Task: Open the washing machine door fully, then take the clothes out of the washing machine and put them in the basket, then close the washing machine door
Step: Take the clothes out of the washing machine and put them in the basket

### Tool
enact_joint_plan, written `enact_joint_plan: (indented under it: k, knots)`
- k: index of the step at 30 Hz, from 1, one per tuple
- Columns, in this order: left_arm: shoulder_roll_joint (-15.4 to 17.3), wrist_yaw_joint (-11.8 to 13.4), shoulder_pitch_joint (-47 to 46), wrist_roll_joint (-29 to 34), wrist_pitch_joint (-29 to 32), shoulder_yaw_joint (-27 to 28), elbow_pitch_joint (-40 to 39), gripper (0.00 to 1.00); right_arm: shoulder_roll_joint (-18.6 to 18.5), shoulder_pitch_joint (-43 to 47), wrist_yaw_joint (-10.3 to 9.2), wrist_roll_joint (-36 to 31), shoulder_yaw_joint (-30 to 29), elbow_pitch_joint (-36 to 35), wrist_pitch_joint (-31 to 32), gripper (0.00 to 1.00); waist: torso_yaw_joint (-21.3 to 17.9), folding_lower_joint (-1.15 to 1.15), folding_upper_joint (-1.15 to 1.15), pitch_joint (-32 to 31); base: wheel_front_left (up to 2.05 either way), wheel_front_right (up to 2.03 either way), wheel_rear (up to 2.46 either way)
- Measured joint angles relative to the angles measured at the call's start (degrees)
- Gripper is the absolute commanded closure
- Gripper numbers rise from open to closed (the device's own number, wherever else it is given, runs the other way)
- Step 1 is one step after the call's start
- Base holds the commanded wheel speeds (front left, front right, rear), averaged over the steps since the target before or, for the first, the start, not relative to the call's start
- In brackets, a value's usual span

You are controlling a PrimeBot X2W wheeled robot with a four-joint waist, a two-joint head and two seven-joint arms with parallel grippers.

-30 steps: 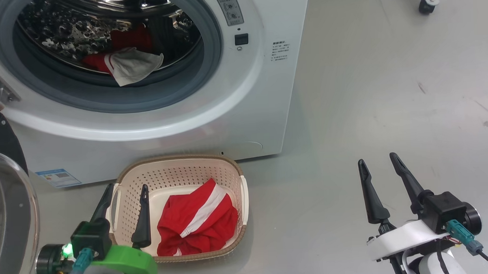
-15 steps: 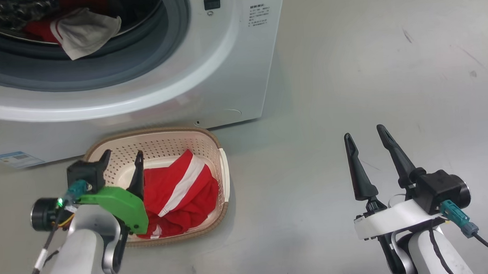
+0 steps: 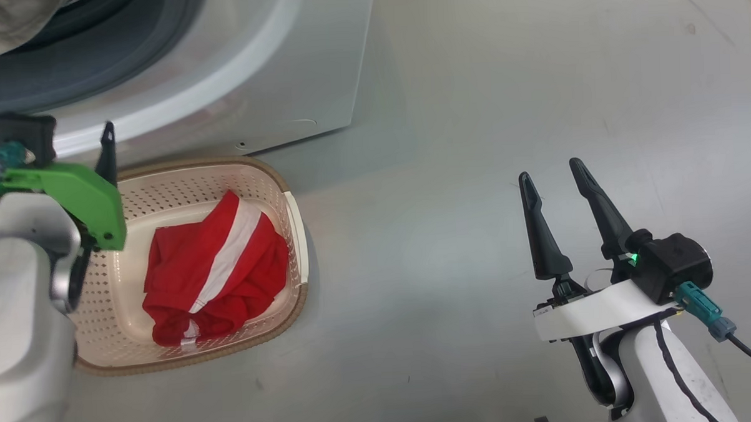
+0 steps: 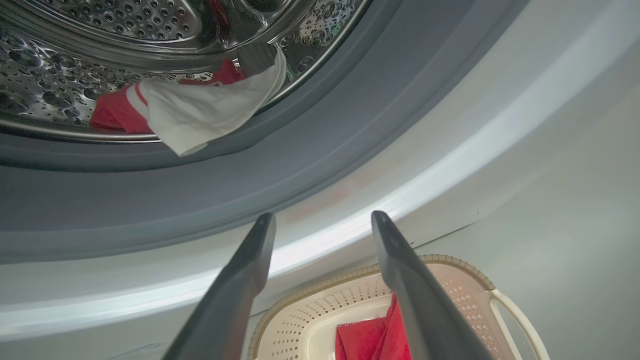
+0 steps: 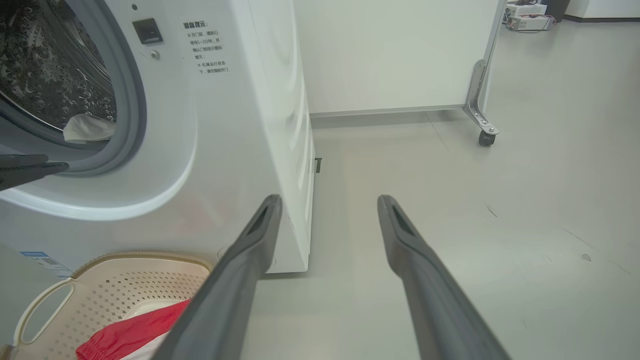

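Observation:
The washing machine (image 3: 295, 64) stands with its round opening uncovered; its door is out of view. In the steel drum lie clothes: a white cloth (image 4: 210, 107) draped over the grey gasket (image 4: 150, 200) and red fabric (image 4: 112, 110) behind it. A red garment with a white stripe (image 3: 215, 260) lies in the cream basket (image 3: 291, 220) on the floor before the machine. My left gripper (image 4: 322, 218) is open and empty, above the basket's far rim, pointing up at the drum's lower lip. My right gripper (image 3: 550, 170) is open and empty over bare floor, right of the machine.
Grey floor (image 3: 533, 74) stretches to the right of the machine. A white panel on a caster wheel (image 5: 485, 137) stands behind. The basket's handle (image 5: 42, 310) and rim (image 4: 450, 262) lie close under the machine's front. The left finger (image 5: 25, 167) shows by the gasket.
The head camera has tipped down and to the right. My left gripper has moved down from over the basket toward the machine's opening, still open. The right gripper has moved down slightly.

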Motion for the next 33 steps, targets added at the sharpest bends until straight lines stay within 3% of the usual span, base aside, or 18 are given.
enact_joint_plan:
  k: [12, 25, 33]
  knots:
    - [5.67, -0.46, -13.91, 1.14, 6.3, 2.34, 1.12, 0.0, 0.35, -3.95, 0.02, 1.99, 1.46, 1.25, -0.71, 0.0, -3.4, 0.01, 0.0, 6.93, 0.0, 0.0, 0.0]
    - [15.16, -1.0, -23.95, 5.52, 12.45, 3.61, 3.91, 0.0, 0.64, -7.36, 0.08, 3.67, 2.78, 2.99, -1.16, 0.0, -6.49, 0.01, 0.0, 12.49, 0.0, 0.0, 0.0]
    - [15.74, -0.92, -26.4, 5.78, 16.3, 4.38, 6.9, 0.0, 0.67, -8.82, -0.13, 5.54, 2.66, 2.4, -1.16, 0.0, -7.45, 0.0, 0.0, 14.13, 0.0, 0.0, 0.0]
